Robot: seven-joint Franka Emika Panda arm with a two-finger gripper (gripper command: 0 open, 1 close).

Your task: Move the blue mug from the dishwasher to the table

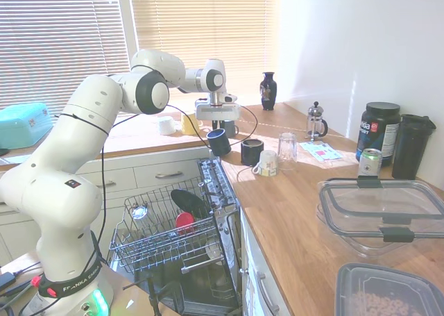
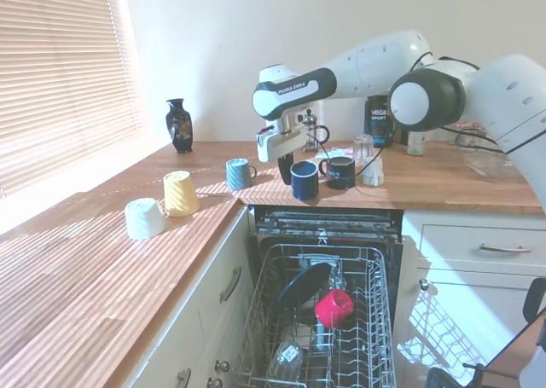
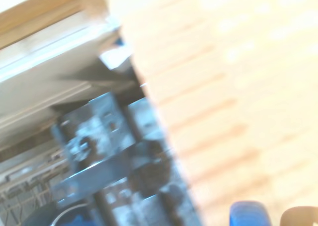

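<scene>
Mug point(image 2: 304, 181), navy and glossy, hangs tilted in the gripper point(image 2: 288, 166), fingers closed on its rim, clear of the dishwasher point(image 2: 328, 315) and just over the table point(image 2: 444, 183) edge. The step in hand looks like setting it down. To do that well, carry it further inboard so its base lands wholly on wood, not at the lip above the open rack. Level it before lowering. Keep off the black mug point(image 2: 340, 171) and the grey-blue mug point(image 2: 240, 173) either side, and release only once it sits flat.
</scene>
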